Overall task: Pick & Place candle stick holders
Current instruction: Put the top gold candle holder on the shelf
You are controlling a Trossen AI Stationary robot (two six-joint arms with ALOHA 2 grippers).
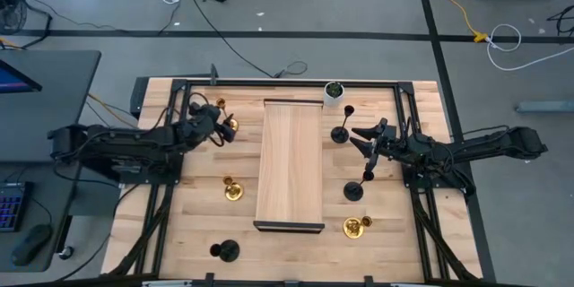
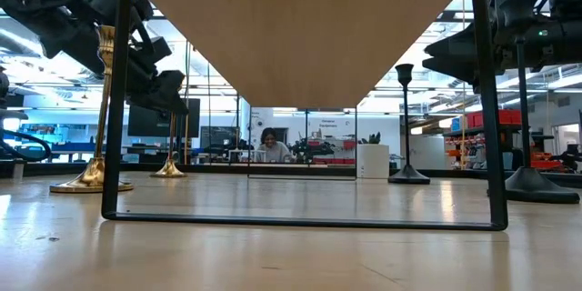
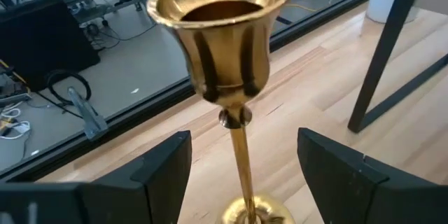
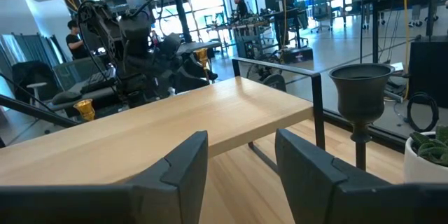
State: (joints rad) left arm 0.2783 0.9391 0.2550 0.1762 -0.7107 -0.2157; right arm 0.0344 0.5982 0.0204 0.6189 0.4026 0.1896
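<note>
Three gold and three black candle stick holders stand upright on their round bases on the wooden table. My left gripper (image 1: pixel 221 127) is open at the far left. Its fingers (image 3: pixel 164 171) stand on either side of a gold holder's thin stem (image 3: pixel 241 161), below the cup (image 3: pixel 220 28), without touching it. My right gripper (image 1: pixel 361 140) is open and empty (image 4: pixel 241 157), beside the far black holder (image 1: pixel 341 132), whose cup shows in the right wrist view (image 4: pixel 360 87). The other holders are gold (image 1: pixel 233 190), gold (image 1: pixel 354 226), black (image 1: pixel 355 188) and black (image 1: pixel 224 250).
A raised wooden shelf (image 1: pixel 290 163) on a thin black frame (image 2: pixel 114 100) runs from near to far down the table's middle, between the arms. A small white pot (image 1: pixel 334 91) with green stands at the far edge. A person sits far off in the room (image 2: pixel 269 144).
</note>
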